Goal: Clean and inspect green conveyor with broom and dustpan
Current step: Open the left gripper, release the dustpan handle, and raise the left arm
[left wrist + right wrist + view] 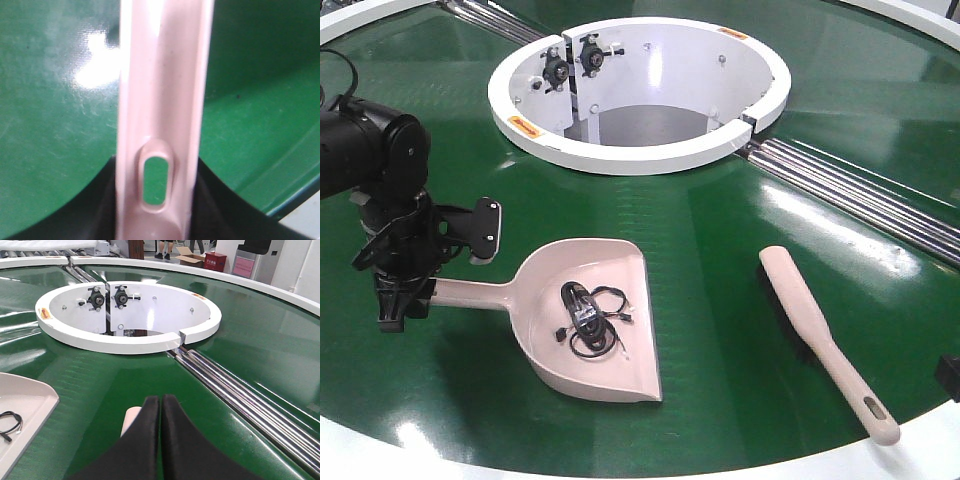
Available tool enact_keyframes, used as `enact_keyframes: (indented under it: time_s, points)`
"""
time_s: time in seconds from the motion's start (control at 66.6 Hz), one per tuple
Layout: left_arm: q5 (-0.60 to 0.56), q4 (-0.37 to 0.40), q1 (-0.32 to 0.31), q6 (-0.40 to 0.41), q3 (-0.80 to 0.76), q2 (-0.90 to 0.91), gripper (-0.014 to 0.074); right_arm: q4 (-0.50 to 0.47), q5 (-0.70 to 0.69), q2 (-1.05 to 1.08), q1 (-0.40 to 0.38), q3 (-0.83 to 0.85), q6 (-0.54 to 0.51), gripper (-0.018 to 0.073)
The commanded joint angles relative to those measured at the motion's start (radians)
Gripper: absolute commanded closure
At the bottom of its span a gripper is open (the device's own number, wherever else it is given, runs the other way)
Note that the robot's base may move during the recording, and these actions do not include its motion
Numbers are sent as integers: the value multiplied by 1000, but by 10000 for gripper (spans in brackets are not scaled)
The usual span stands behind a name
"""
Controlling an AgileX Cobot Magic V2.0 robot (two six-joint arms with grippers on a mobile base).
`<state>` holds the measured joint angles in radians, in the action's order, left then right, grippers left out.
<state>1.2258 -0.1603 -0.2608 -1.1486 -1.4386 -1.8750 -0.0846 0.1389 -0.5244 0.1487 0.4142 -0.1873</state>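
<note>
Two pink-beige tools lie on the green conveyor (720, 250): the dustpan (590, 320), holding a tangled black cable (588, 318), with its handle clamped by the left gripper (400, 300) at 9 o'clock; the broom (820, 335) at 3 o'clock. Right gripper (161, 405) is pressed closed, empty. Orange labels (525, 125) on the white ring (640, 150) are unreadable

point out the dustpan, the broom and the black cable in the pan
dustpan (620, 372) front view, bare pan floor
broom (803, 305) front view, back of the brush head
black cable (588, 318) front view, coiled bundle
</note>
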Motion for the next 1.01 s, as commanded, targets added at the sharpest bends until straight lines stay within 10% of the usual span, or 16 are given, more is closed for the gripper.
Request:
enact_keyframes:
  time_s: [0.0, 0.24, 0.541, 0.751, 0.991]
  points:
    - [14, -8, -8, 10, -31, 47, 600, 5, -70, -1, -4, 27, -10, 567]
    - [-11, 1, -7, 10, -31, 48, 521, 5, -70, -1, -4, 27, -10, 567]
    - [-18, -9, -7, 71, -31, 49, 150, 5, -69, -1, -4, 27, -10, 567]
    - [-68, -24, -7, 256, -31, 97, -58, 5, -69, -1, -4, 27, -10, 567]
    - [-135, -68, -7, 466, -31, 273, -21, 5, -69, -1, -4, 27, -10, 567]
